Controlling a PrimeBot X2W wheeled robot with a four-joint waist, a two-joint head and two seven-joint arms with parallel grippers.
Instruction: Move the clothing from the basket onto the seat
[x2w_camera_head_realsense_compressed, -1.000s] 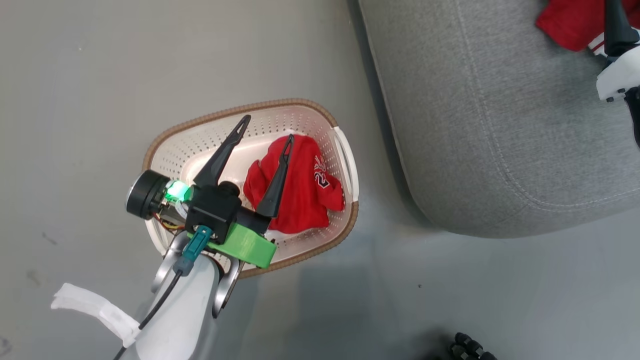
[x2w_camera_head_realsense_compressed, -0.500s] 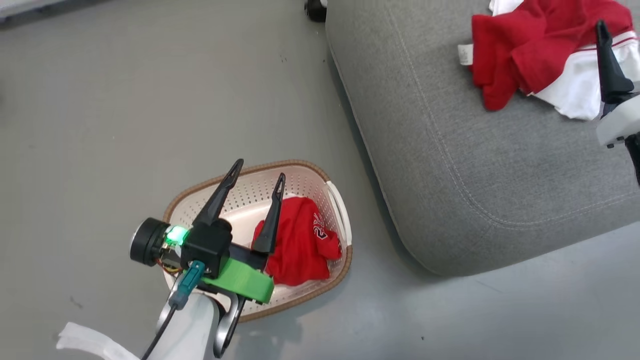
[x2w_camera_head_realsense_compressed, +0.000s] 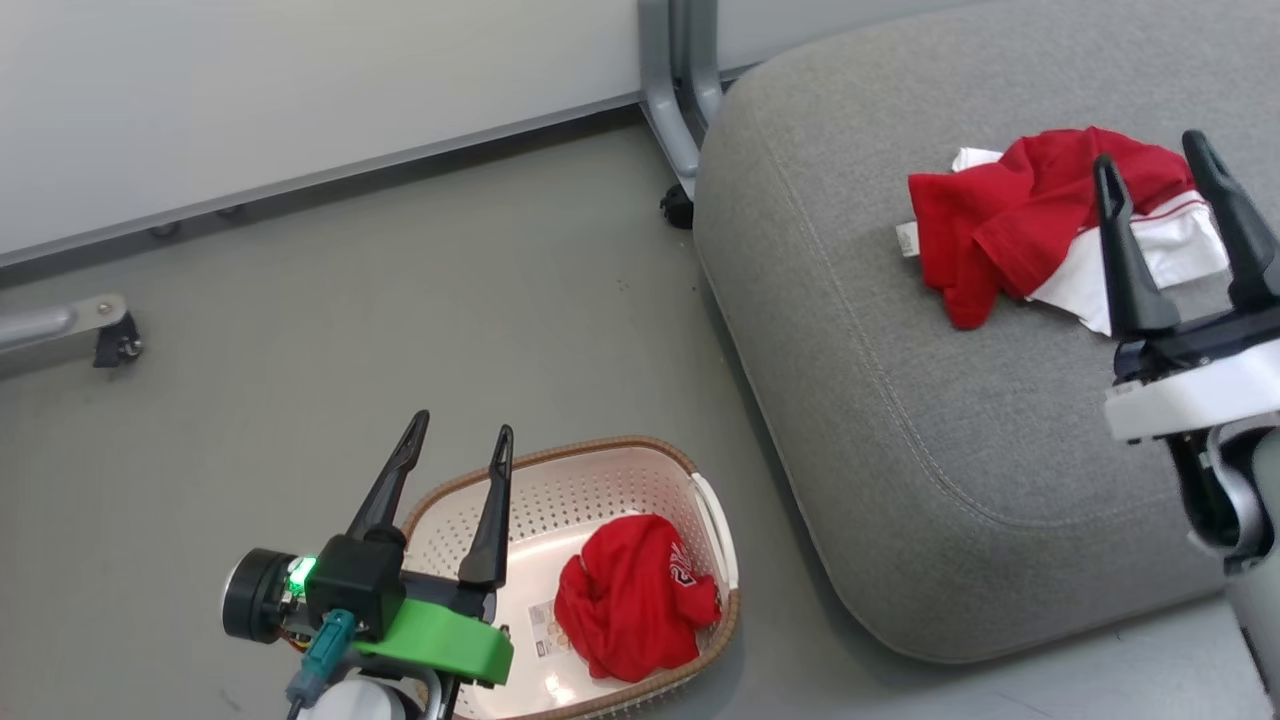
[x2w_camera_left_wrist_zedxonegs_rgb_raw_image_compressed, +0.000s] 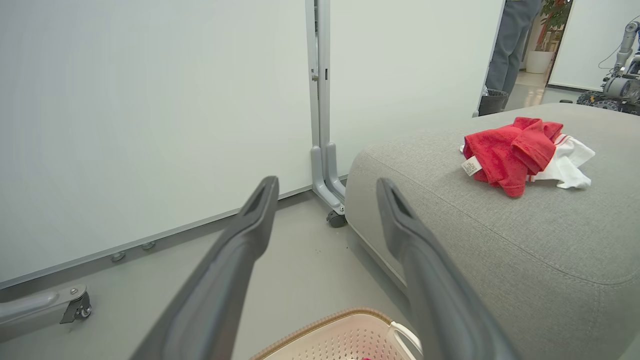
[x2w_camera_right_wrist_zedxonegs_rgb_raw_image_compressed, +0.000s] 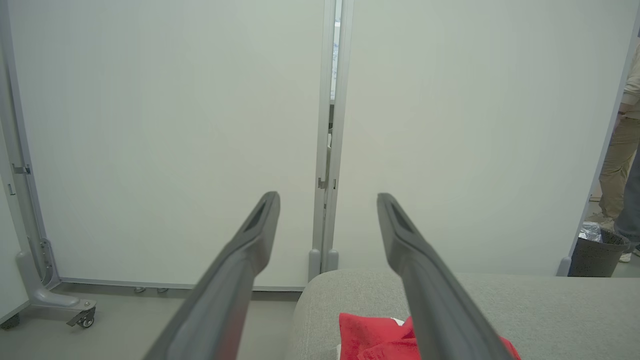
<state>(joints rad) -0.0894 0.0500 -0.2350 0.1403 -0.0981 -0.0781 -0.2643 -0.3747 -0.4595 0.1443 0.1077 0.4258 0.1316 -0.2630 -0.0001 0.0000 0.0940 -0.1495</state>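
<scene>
**Head view.** The basket (x2w_camera_head_realsense_compressed: 560, 450) stands on the floor (x2w_camera_head_realsense_compressed: 400, 300) at near left, just beside the seat (x2w_camera_head_realsense_compressed: 900, 420). Its long axis runs roughly left to right, with one white handle (x2w_camera_head_realsense_compressed: 716, 530) at the end toward the seat. A bunched red garment (x2w_camera_head_realsense_compressed: 635, 600) lies in the basket's right half, against the wall by that handle. A label sticker (x2w_camera_head_realsense_compressed: 541, 630) shows on the basket's bottom to the garment's left. A red-and-white garment (x2w_camera_head_realsense_compressed: 1010, 215) lies on the far right part of the seat. Its long axis runs left to right, red cloth at the left and white panel at the right. Your left gripper (x2w_camera_head_realsense_compressed: 460, 430) hangs over the basket's far left rim, fingers pointing far, apart and empty. Your right gripper (x2w_camera_head_realsense_compressed: 1150, 155) is over the right side of the seat. Its fingers point far, their tips overlapping the red-and-white garment in the picture, parted with nothing clamped.

**Left wrist view.** You see both fingers (x2w_camera_left_wrist_zedxonegs_rgb_raw_image_compressed: 250, 240) spread wide with open air between them. The basket's rim (x2w_camera_left_wrist_zedxonegs_rgb_raw_image_compressed: 325, 325) lies below them at the bottom edge. The red-and-white garment (x2w_camera_left_wrist_zedxonegs_rgb_raw_image_compressed: 515, 152) rests well apart on the seat (x2w_camera_left_wrist_zedxonegs_rgb_raw_image_compressed: 500, 240), a small tag toward you.

**Right wrist view.** Your fingers (x2w_camera_right_wrist_zedxonegs_rgb_raw_image_compressed: 250, 250) stand equally wide, aimed at the white partition panels (x2w_camera_right_wrist_zedxonegs_rgb_raw_image_compressed: 175, 125). The red cloth (x2w_camera_right_wrist_zedxonegs_rgb_raw_image_compressed: 372, 335) lies low between them on the seat (x2w_camera_right_wrist_zedxonegs_rgb_raw_image_compressed: 550, 310). You cannot tell whether the fingers touch it.
</scene>
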